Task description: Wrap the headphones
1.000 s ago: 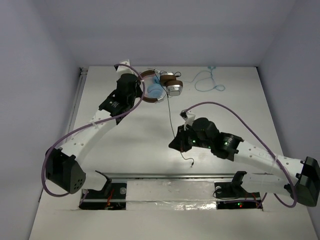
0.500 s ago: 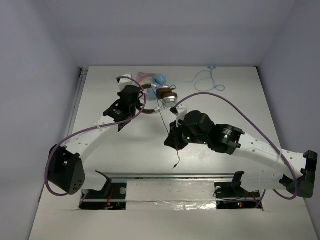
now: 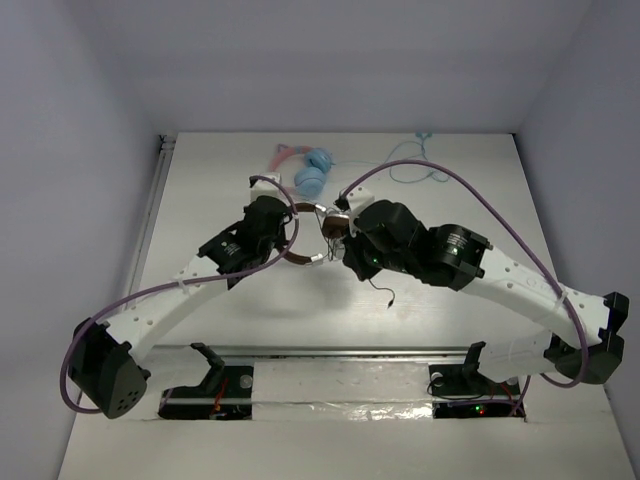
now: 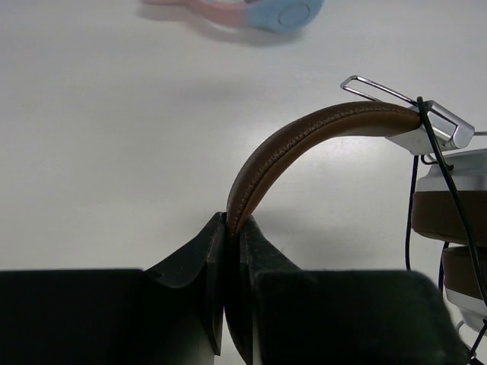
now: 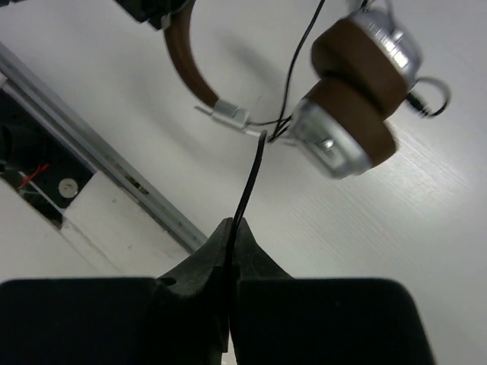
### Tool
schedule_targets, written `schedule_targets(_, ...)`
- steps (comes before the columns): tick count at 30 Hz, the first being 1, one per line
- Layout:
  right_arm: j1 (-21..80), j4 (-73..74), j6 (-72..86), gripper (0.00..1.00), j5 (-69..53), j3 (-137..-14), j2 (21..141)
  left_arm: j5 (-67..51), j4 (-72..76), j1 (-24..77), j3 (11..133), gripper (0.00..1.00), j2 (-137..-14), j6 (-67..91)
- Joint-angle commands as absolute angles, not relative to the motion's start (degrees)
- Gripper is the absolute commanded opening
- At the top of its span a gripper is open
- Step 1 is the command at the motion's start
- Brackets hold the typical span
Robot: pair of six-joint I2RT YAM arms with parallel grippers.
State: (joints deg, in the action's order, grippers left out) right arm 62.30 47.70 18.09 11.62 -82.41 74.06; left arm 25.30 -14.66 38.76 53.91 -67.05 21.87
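Note:
The headphones point(image 3: 318, 240) have a brown headband point(image 4: 304, 141), brown ear pads and silver earcups point(image 5: 358, 99). They hang between my two arms at mid table. My left gripper point(image 4: 234, 224) is shut on the headband and holds it up. My right gripper point(image 5: 232, 226) is shut on the thin black cable point(image 5: 251, 179), just above the earcups. In the top view the left gripper point(image 3: 290, 238) and right gripper point(image 3: 345, 250) are close together. The cable's loose end with its plug point(image 3: 385, 293) dangles under the right arm.
The light blue and pink headphones point(image 3: 308, 170) lie at the back of the table, their light blue cable point(image 3: 415, 160) coiled to the right. They also show at the top of the left wrist view point(image 4: 266, 14). A metal rail point(image 3: 330, 350) runs along the near edge.
The left arm has pulled the brown headphones from the table's back toward the middle, away from the blue pair. The right gripper has come up close to the earcups along the cable.

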Motion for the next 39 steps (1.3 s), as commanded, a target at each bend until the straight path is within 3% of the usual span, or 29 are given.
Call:
schedule_targets(1,62.58,52.38,13.54,0.00,18.10,-87.44,74.71,18.49,-19.49,40.25,56.59,0.00,-66.35,17.24)
schedule_targets(10,62.58,51.07,8.53,0.00,21.26,-91.14,77.60,11.89,-22.24,46.05,56.52,0.00,-66.72,9.59)
schedule_targets(21,57.76,41.59,7.64,0.00,35.86,-82.63,75.25,4.92,-22.94,46.05,55.99,0.00,-63.02,5.71)
schedule_targets(27,52.48,34.82,8.26,0.00,29.45,-77.18,72.42,0.35,-21.71,44.22,56.07,0.00,-60.65,6.15)
schedule_targets(39,46.33,23.13,13.53,0.00,17.68,-64.70,68.38,-21.88,-18.02,32.35,56.86,0.00,-56.16,5.10)
